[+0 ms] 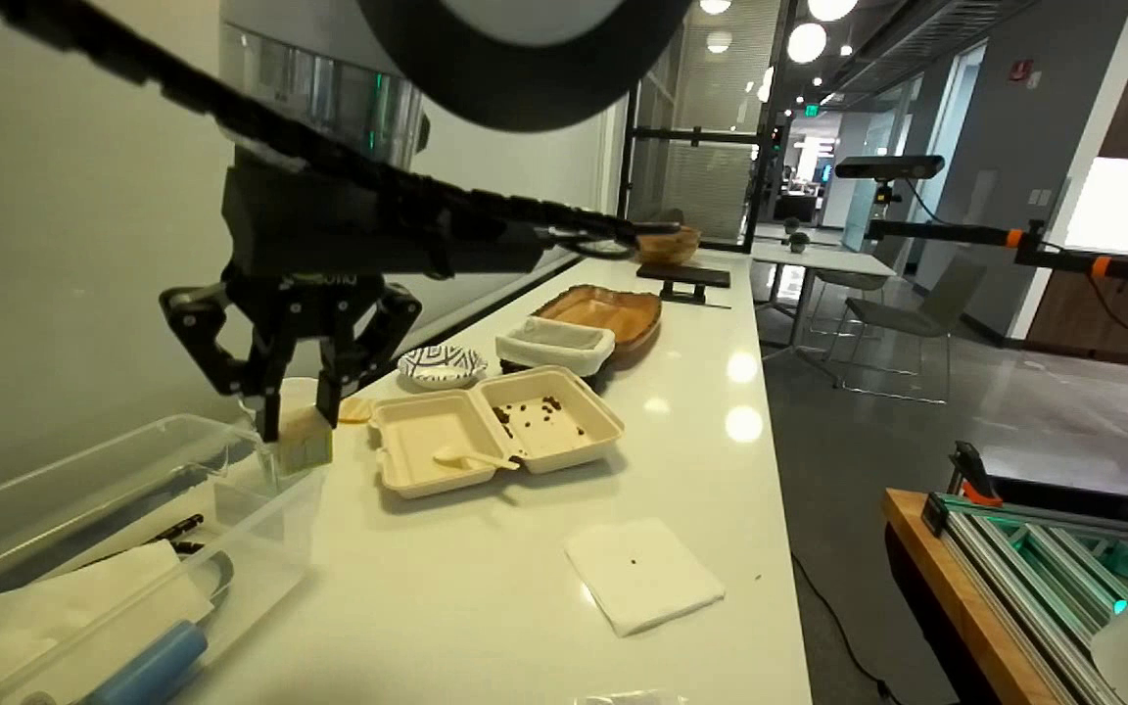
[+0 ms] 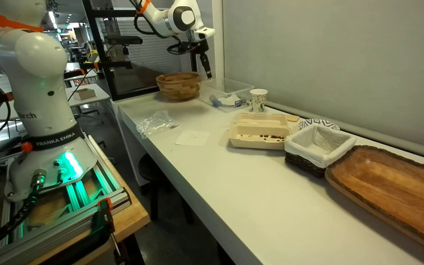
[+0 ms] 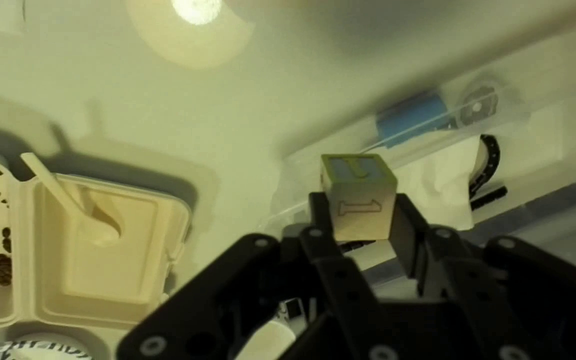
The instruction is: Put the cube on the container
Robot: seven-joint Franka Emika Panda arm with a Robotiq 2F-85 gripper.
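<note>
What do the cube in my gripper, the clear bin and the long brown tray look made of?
Cube: probably matte wood, from its pale tan side and toy-block outline marking; yellow-green trim looks painted. Grain isn't readable.
Clear bin: likely glossy plastic; its rim glints and contents show through.
Brown tray: most likely satin-finished wood; streaky grain and a rough, bark-like rim.

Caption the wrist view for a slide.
Fingers grip a cube, a clear bin beyond it, an open food box at left.

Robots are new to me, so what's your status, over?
Gripper clasping wooden toy cube. Cube apparently above clear plastic bin. Possible snag: bin rim.
</note>
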